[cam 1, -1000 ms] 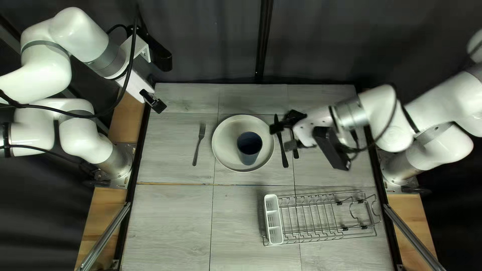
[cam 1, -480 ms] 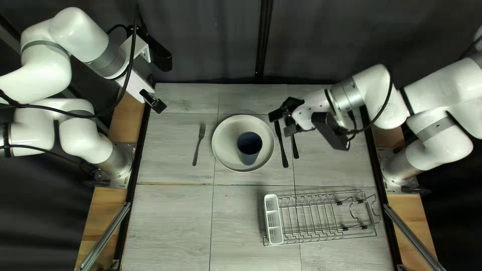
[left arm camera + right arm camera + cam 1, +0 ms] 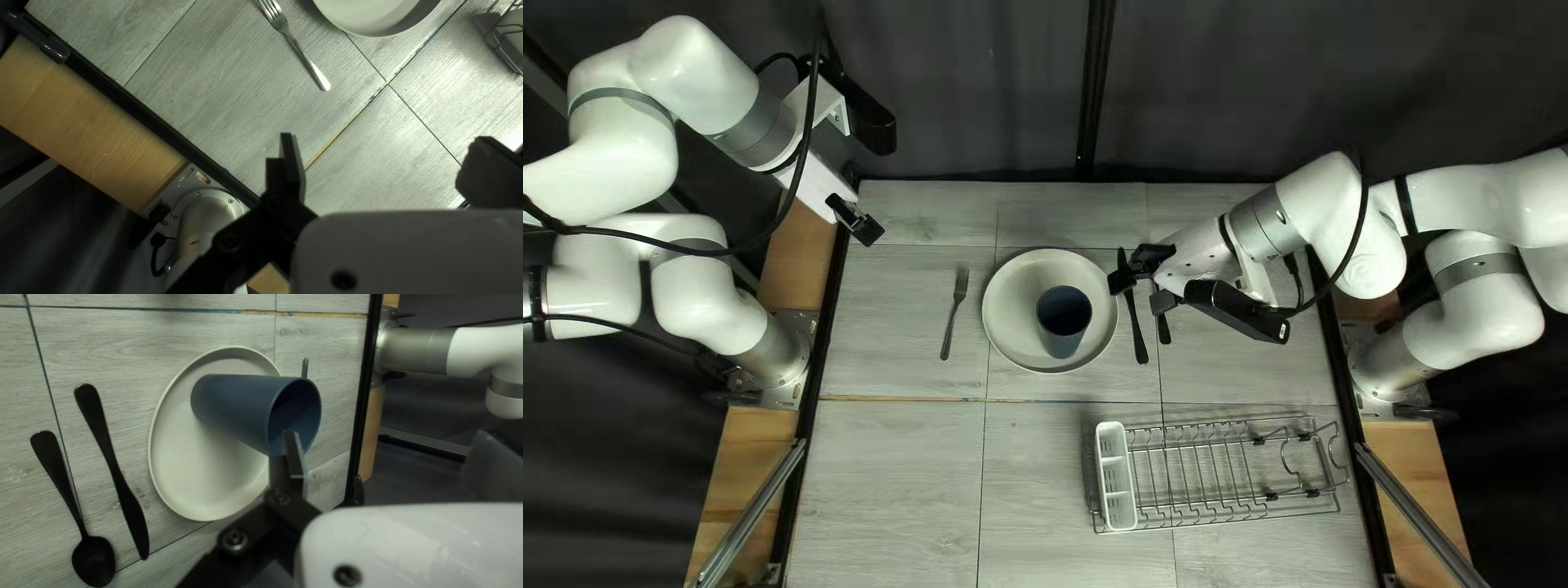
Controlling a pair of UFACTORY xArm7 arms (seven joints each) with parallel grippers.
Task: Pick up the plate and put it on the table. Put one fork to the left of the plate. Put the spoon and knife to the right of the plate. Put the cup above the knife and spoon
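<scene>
Fork (image 3: 300, 51) shiny metal; cup (image 3: 234, 407) smooth, matt, plastic-looking; plate (image 3: 188, 463) smooth, matt; tabletop (image 3: 218, 81) wood-grained

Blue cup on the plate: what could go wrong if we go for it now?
The open right gripper hovers above the knife and spoon; dipping low could knock them askew. The cup stands on the plate, so an off-centre approach might tip it or shift both.

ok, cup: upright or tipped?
Upright. The cup stands base-down on the plate, its open mouth facing up in the top left view.
</scene>
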